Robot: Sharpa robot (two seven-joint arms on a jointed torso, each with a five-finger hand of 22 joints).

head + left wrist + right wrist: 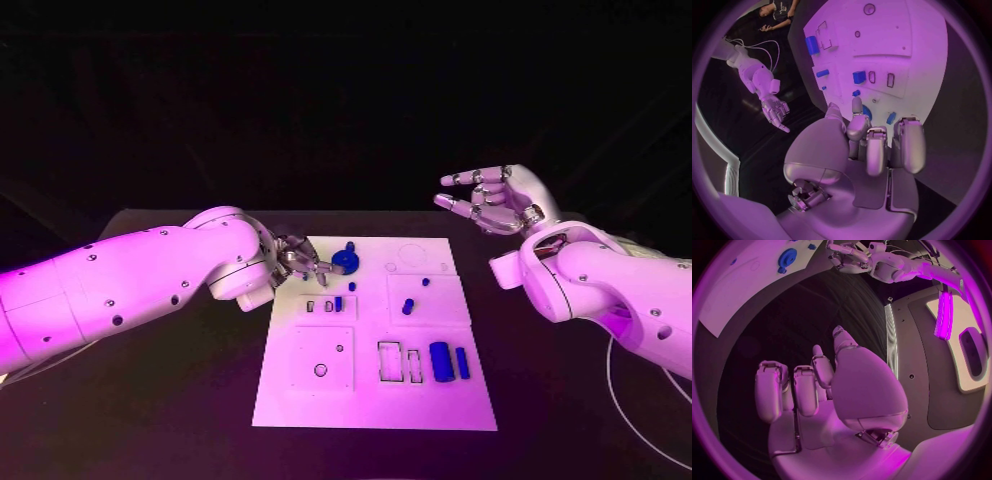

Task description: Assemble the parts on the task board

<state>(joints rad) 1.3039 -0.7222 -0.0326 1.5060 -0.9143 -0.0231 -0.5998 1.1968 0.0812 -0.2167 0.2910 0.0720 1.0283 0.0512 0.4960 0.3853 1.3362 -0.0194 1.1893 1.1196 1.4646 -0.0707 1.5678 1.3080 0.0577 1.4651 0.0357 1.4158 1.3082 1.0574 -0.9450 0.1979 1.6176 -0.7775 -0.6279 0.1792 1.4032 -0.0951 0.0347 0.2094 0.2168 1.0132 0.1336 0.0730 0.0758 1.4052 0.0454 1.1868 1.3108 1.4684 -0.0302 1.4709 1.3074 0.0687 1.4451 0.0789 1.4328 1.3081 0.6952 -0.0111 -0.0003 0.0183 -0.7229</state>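
While the left hand [296, 257] sits at the far left edge of the task board [325, 400] in the head view, its fingers reach close to a blue gear [346, 261] standing near the board's far end; whether they touch it I cannot tell. Smaller blue parts lie mid-board, among them a short peg [408, 306], and two larger blue blocks [450, 361] rest near the right edge, beside empty slots. The right hand [495, 201] is raised well apart from the board, above the black table [159, 400], fingers spread and holding nothing.

From the left wrist view, the left hand's fingers [876, 150] are curled above the board's edge, with a small blue part [891, 118] just beyond the fingertips. Nothing is plainly clamped, so I cannot tell whether it holds anything.

From the right wrist view, the right hand's fingers [786, 390] stand apart and empty, the gear [787, 258] far off on the board.

My judgement: the step in hand is reaching for a small blue part. To do it well, bring the fingers over the part, come straight down, and close only once they sit around it
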